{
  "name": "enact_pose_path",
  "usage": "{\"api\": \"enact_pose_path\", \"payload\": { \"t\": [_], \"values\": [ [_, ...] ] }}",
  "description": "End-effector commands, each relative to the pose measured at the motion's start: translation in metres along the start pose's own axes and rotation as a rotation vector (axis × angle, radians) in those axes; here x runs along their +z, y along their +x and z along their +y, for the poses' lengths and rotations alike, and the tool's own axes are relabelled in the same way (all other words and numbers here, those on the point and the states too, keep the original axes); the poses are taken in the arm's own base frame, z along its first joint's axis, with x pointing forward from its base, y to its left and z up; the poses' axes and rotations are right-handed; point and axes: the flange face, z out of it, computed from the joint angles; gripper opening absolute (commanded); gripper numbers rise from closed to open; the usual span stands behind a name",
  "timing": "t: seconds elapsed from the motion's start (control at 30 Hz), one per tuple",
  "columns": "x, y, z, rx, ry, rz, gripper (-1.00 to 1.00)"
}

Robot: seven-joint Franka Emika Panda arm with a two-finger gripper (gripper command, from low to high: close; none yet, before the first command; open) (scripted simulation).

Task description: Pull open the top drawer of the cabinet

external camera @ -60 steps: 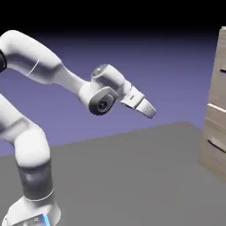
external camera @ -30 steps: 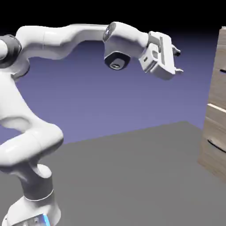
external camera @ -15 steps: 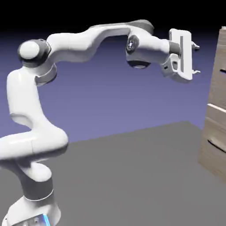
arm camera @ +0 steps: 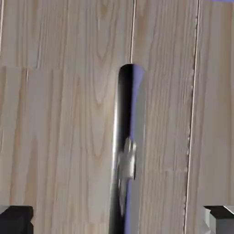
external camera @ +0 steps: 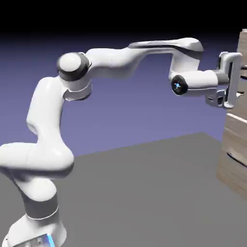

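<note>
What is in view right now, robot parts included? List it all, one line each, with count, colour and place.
Cabinet: one, pale beige-brown wood grain, at the exterior view's right edge
Lower handle: one, dark, on the cabinet's lower front
Upper handle: one, dark and shiny, between the finger tips in the hand view
Table: one, grey, under robot and cabinet
Backdrop: one, blue-violet, behind everything
Arm: one, white with grey joints, rising from the lower left
Gripper: one, white with two dark finger tips, open, at the cabinet front
</note>
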Motion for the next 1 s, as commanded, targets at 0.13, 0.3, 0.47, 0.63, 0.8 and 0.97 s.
{"api": "enact_pose_path", "payload": {
  "t": [0.13,0.3,0.47,0.63,0.8,0.97],
  "values": [
    [0.038,-0.003,-0.002,-0.003,0.003,-0.002,0.00],
    [0.043,0.000,0.000,0.000,0.000,0.000,-1.00],
    [0.006,0.000,0.000,0.000,0.000,0.000,-1.00],
    [-0.036,0.000,0.000,0.000,0.000,0.000,-1.00],
    [-0.080,0.000,0.000,0.000,0.000,0.000,-1.00],
    [-0.124,0.000,0.000,0.000,0.000,0.000,-1.00]
  ]
}}
